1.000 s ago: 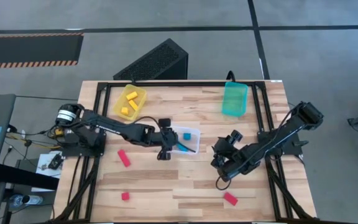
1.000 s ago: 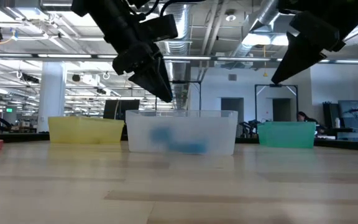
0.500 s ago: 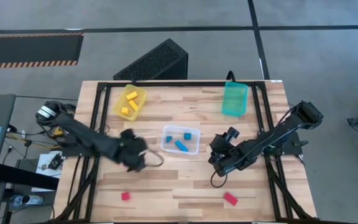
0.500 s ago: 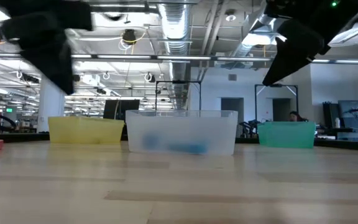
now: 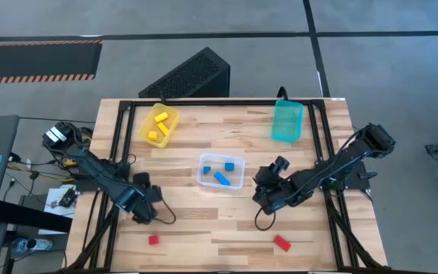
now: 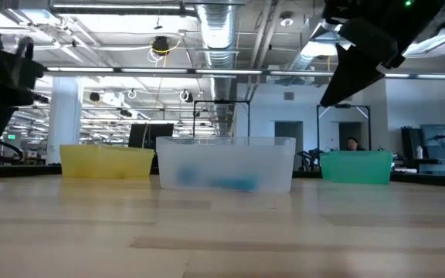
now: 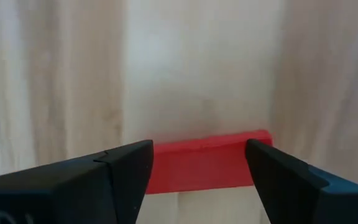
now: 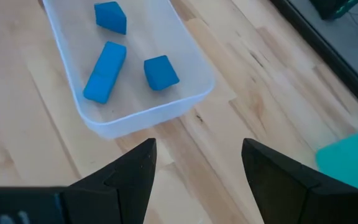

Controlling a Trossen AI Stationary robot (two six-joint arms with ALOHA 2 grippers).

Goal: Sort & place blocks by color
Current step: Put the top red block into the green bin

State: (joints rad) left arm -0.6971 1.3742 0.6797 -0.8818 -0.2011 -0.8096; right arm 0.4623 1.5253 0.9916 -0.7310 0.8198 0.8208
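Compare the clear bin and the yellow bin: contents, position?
The clear bin holds three blue blocks; the yellow bin holds yellow blocks. The clear bin sits mid-table, while the yellow bin sits at the far left corner. The clear bin lies nearly square to the table; the yellow bin is angled. Both are open-topped, translucent plastic, each holding one colour only.

text: we read none | labels/brands/numbers: we find none legible on bins, blocks, arms or table | room signs in low view: too small and blurred for us to read
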